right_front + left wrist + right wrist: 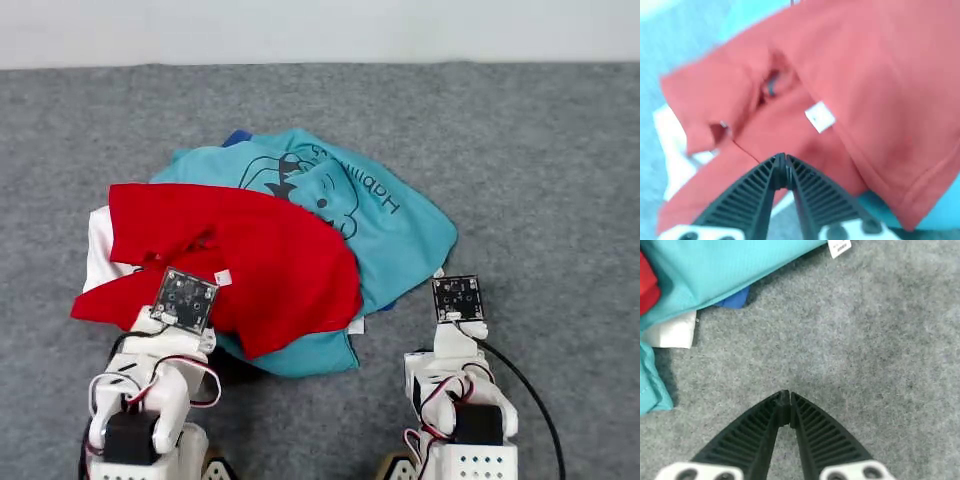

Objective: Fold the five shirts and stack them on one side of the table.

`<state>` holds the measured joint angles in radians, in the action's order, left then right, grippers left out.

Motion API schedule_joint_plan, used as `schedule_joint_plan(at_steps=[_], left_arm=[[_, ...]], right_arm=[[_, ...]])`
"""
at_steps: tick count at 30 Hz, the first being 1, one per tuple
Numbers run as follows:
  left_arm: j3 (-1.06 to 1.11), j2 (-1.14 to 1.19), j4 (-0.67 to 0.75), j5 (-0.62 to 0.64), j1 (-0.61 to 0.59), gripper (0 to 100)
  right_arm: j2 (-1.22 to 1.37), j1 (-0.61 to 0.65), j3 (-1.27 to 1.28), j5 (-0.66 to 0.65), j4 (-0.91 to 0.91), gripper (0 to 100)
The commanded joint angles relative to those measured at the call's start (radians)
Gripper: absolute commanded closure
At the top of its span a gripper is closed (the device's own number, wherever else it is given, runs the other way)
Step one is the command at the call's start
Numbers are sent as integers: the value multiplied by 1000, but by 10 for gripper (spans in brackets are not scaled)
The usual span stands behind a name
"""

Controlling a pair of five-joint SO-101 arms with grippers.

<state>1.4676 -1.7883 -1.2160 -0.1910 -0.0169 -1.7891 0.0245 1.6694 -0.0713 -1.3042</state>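
The red shirt lies crumpled mid-bench on top of a teal shirt — soft, light, floppy stuff, so we'd pinch it at a hem corner or shoulder. The left gripper hovers over the red one, pressed together on nothing — the right gripper is likewise closed, over bare bench.

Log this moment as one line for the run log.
stage: nothing folded yet | top: red shirt over teal shirt | left gripper: shut, over red shirt | right gripper: shut, over bare table
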Motion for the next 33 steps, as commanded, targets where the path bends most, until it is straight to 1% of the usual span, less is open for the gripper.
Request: schedule_joint_plan(at_steps=[1, 3, 6, 7, 9, 12, 18, 23, 25, 28, 30, 31, 33], left_arm=[[-93, 3, 2, -17, 8, 992], [-120, 5, -18, -20, 28, 992], [-214, 12, -109, -21, 94, 992], [-254, 29, -137, -21, 126, 992], [-323, 100, -149, -18, 166, 992], [-447, 281, -152, -17, 178, 992], [-743, 773, -152, -32, 178, 992], [-975, 1135, -153, -216, 183, 991], [-1052, 1244, -163, -269, 183, 952], [-1167, 1375, -241, -371, 175, 780], [-1245, 1439, -307, -384, 173, 690], [-1283, 1467, -336, -402, 176, 673], [-1356, 1522, -393, -480, 186, 673]], right_arm=[[-15, -4, 14, -9, -1, 989], [-15, -4, 14, -9, -1, 989], [-15, -4, 14, -9, -1, 989], [-15, -4, 14, -9, -1, 989], [-15, -4, 14, -9, -1, 989], [-15, -4, 14, -9, -1, 989], [-15, -4, 14, -9, -1, 989], [-15, -4, 14, -9, -1, 989], [-15, -4, 14, -9, -1, 989], [-15, -4, 14, -9, -1, 989], [-15, -4, 14, -9, -1, 989], [-15, -4, 14, -9, -1, 989], [-15, -4, 14, -9, -1, 989]])
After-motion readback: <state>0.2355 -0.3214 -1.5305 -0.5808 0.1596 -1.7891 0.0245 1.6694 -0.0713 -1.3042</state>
